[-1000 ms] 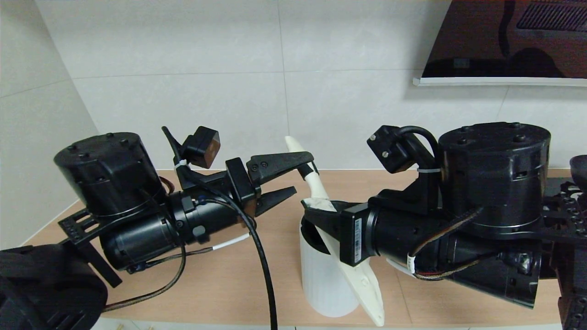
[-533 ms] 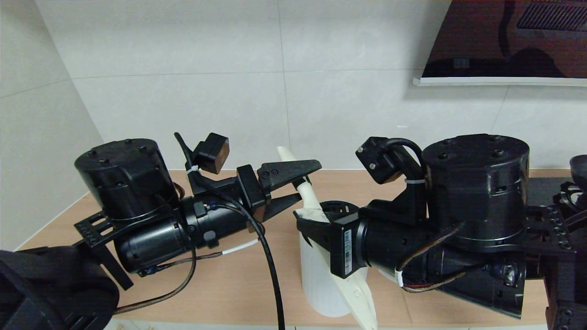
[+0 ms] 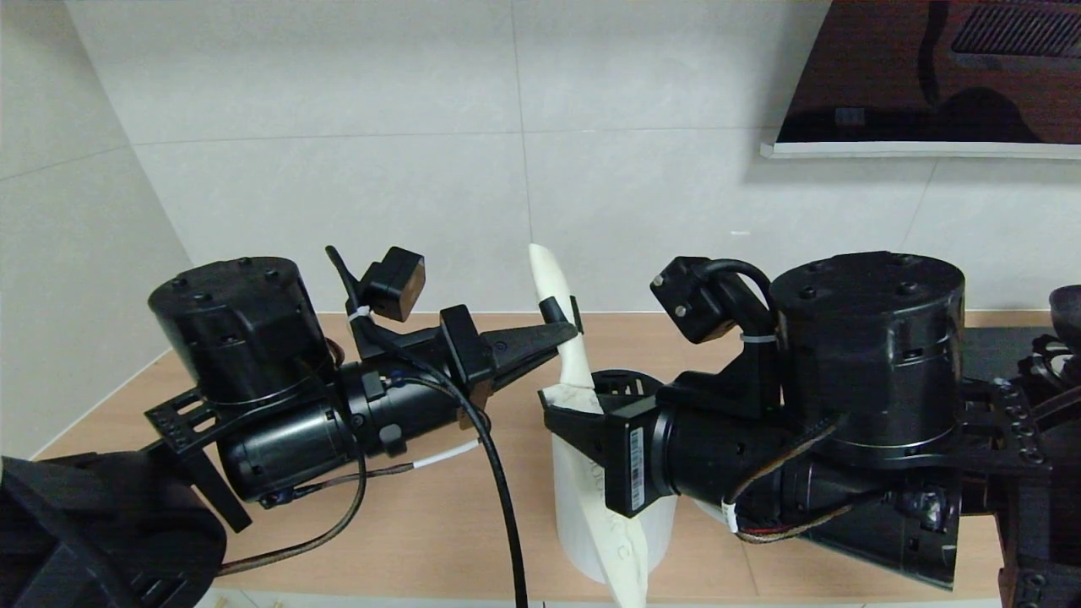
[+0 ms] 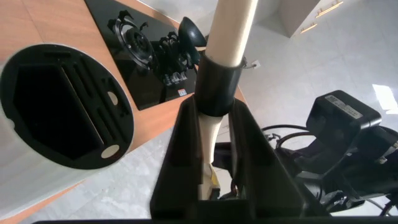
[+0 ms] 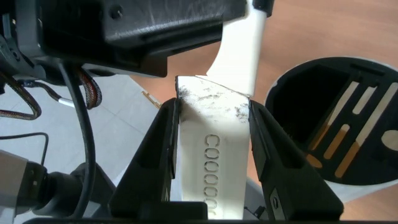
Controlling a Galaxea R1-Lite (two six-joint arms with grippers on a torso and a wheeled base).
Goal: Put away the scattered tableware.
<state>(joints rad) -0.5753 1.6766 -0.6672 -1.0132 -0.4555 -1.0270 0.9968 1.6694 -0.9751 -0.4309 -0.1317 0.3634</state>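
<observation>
A white knife (image 3: 551,279) with a cream handle and a black collar stands nearly upright above a white utensil holder (image 3: 570,498) on the wooden counter. My right gripper (image 3: 576,412) is shut on its broad blade (image 5: 214,155), just over the holder's black slotted insert (image 5: 329,118). My left gripper (image 3: 559,331) is shut on the handle at the collar (image 4: 217,87), coming in from the left. The blade tip hangs down in front of the holder's wall. In the left wrist view the holder (image 4: 18,165) lies off to one side of the handle (image 4: 233,25).
A black gas stove (image 3: 1043,371) sits on the counter (image 3: 422,523) at the right, also seen as the stove (image 4: 140,40) past the holder. A tiled wall runs close behind. A dark range hood (image 3: 946,76) hangs at the upper right.
My left gripper's jaws, open around the handle before, have shut on it. The knife has swung more upright. Both arms have shifted slightly toward the middle.
</observation>
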